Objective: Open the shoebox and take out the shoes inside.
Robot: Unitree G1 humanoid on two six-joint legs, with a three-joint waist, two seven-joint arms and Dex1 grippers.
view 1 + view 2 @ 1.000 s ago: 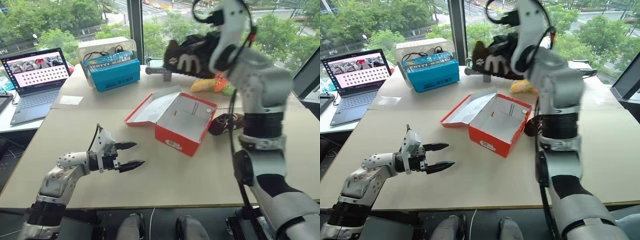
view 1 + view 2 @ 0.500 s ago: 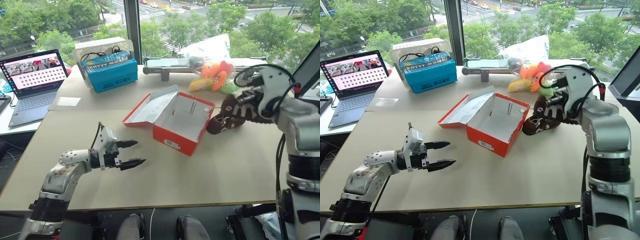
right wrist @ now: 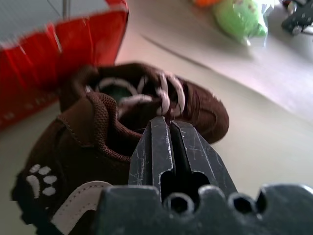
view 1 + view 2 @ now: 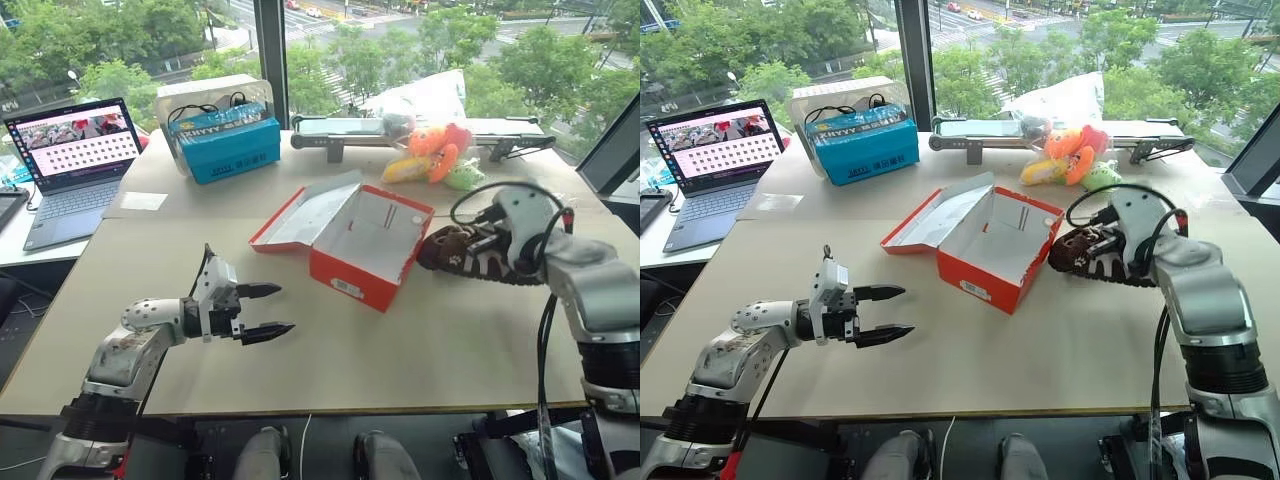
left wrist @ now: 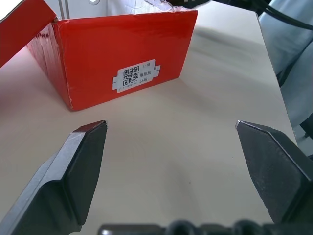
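One shoebox (image 4: 365, 248) stands open near the centre of the table (image 4: 330, 370), its red lid (image 4: 300, 215) folded back toward 10 o'clock and its white interior exposed; the white end label (image 5: 136, 76) faces the left gripper (image 4: 272, 309). Two dark brown shoes are visible in the right wrist view: the nearer shoe (image 3: 73, 171) carries a white paw print on its heel, and the farther shoe (image 3: 195, 105) lies just beyond it, with white laces. Both sit at 3 o'clock from the shoebox, just beside its right wall. The right gripper (image 3: 173, 139) has its two fingers pressed together on the collar of the nearer shoe. The left gripper hovers above the table at 8 o'clock from the shoebox, well apart from it, with its two fingers spread and nothing between them. One blue box (image 4: 228, 143) and one laptop (image 4: 70, 160) occupy the far-left area. A cluster of plush toys (image 4: 435, 155) lies at 1 o'clock from the shoebox.
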